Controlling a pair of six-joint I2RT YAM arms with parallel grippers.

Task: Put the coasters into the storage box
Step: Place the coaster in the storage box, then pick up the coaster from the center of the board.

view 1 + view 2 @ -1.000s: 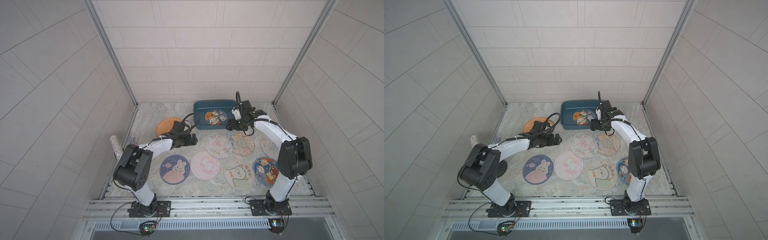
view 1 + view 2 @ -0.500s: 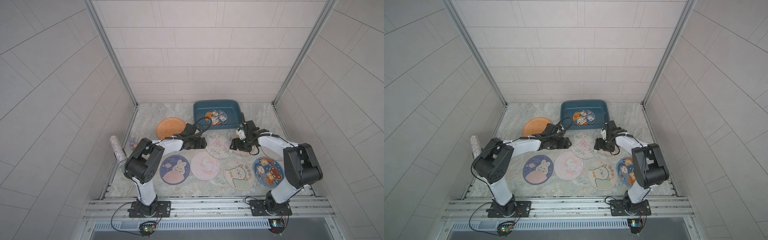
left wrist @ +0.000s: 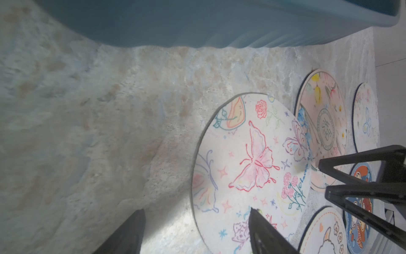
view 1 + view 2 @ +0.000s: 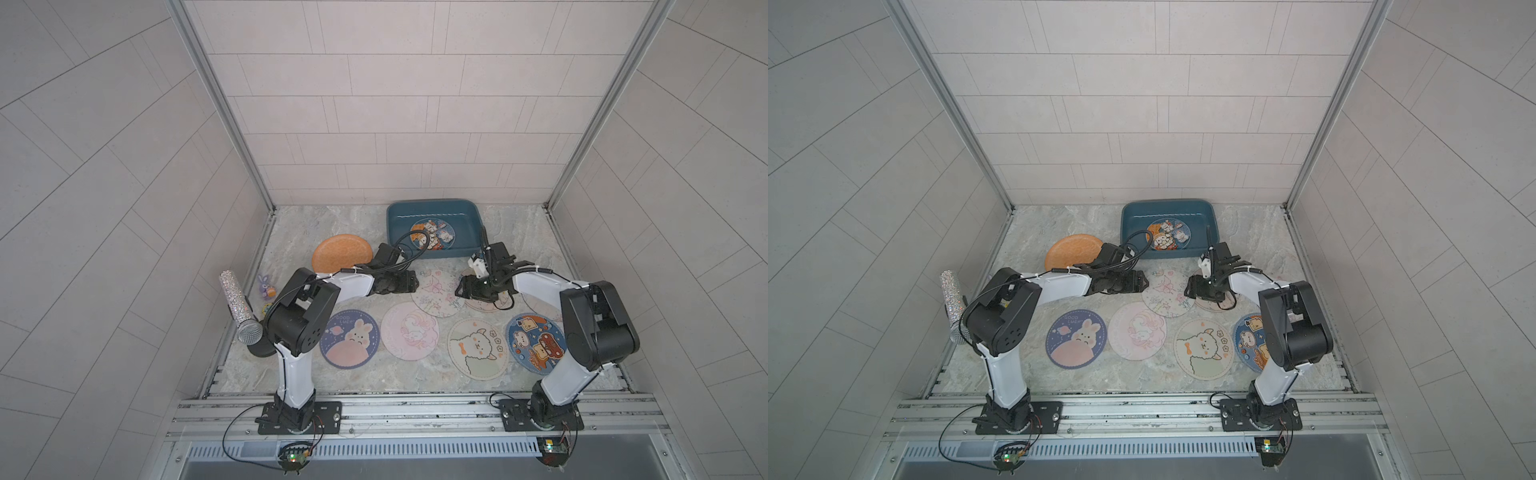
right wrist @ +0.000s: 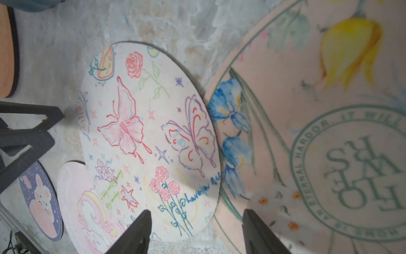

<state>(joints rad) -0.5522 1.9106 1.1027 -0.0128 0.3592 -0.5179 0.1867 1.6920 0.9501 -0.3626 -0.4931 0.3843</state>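
**Left gripper** [image 3: 196, 211]: jaws stand wide, nothing clamped. The rim of the butterfly coaster [image 3: 252, 158] passes between them. One finger [image 3: 131, 231] is over bare table [image 3: 87, 132], the other over the print. Whether either tip touches the mat cannot be told.

**Right gripper** [image 5: 197, 211]: jaws apart, nothing gripped. Between them runs the seam where the butterfly coaster overlaps the floral coaster [image 5: 307, 132], with one finger above each mat. Contact cannot be told.

**Relation:** in both top views the two grippers face each other across the butterfly coaster, which lies flat between them.

**Storage box** [image 4: 465, 232]: it stands beyond the left fingertips, near the butterfly coaster but apart from it. It is blurred in the left wrist view. One printed coaster [image 4: 432, 235] lies flat inside it.

**Outside the jaws:**
- The orange coaster [image 4: 343, 252] lies behind the left gripper, beside its wrist.
- On the base side of both grippers, four coasters lie flat in a row: the bunny coaster [image 4: 349, 338], the unicorn coaster [image 4: 409, 330], the alpaca coaster [image 4: 478, 349] and the toast coaster [image 4: 534, 343].
- The unicorn coaster's far rim meets the butterfly coaster.

**Other items:** a glitter microphone [image 4: 239, 307] and a purple figurine [image 4: 265, 284] are well apart from both grippers.
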